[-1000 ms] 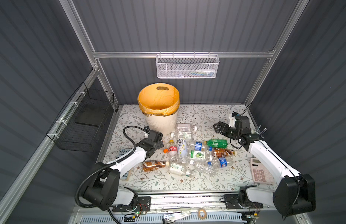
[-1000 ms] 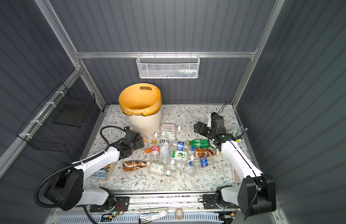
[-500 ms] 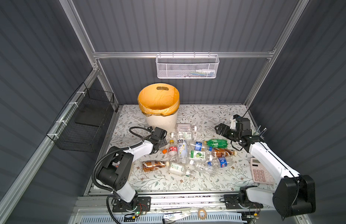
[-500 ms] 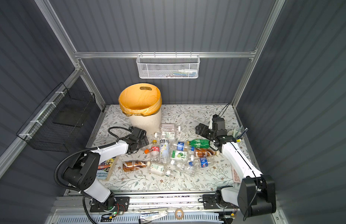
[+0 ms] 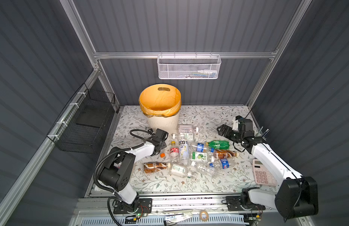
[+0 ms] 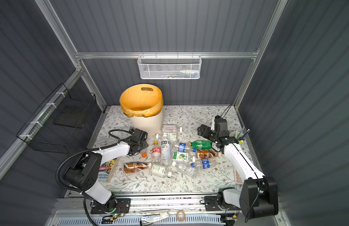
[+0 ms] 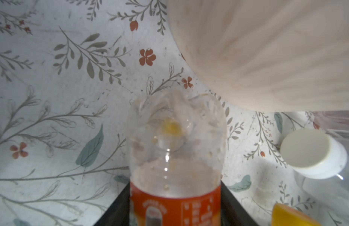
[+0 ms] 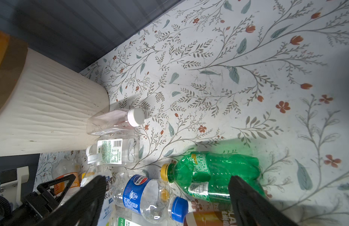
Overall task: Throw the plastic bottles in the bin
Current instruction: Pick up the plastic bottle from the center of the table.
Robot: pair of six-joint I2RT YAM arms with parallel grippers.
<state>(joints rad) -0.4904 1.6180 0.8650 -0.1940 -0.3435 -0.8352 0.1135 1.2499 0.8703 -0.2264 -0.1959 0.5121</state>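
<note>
Left hand (image 7: 175, 212): about half open and closing on the orange-label bottle (image 7: 175, 152). Dark fingers (image 7: 115, 214) press the label band from both sides, and the clear body and base point out ahead of me. I judge the band the right place to hold. It is round, stiffer than the crumpled clear end, and less likely to squirt out.

The bottle sits low, just beside the foot of the bin (image 7: 267, 50). I cannot tell whether it is clear of the worktop (image 5: 208, 117) or resting on it.

Left arm: forearm stretched long and nearly flat over the worktop, wrist turned toward the bin wall, cable looped behind. A low reach suits a bottle lying on its side.

The bin stands tall next to my hand. Its orange liner (image 5: 160, 97) is open, and no bottle shows inside from above. My guess: the task is barely begun. Next comes a steep lift over the rim, and the wall is close enough to clip.

Rest of the bottles (image 5: 184, 150): heaped mid-worktop, lying every way, many touching.

Right hand (image 8: 166, 183): wide, holding nothing. It hangs above the right side of the heap, with the green bottle (image 8: 218, 172) below the spread fingers and no contact that I can see. The right arm rises from the front edge, forearm sloping up and in, wrist tipped down. I read it as lined up for the green one and keeping out of the left arm's path.
</note>
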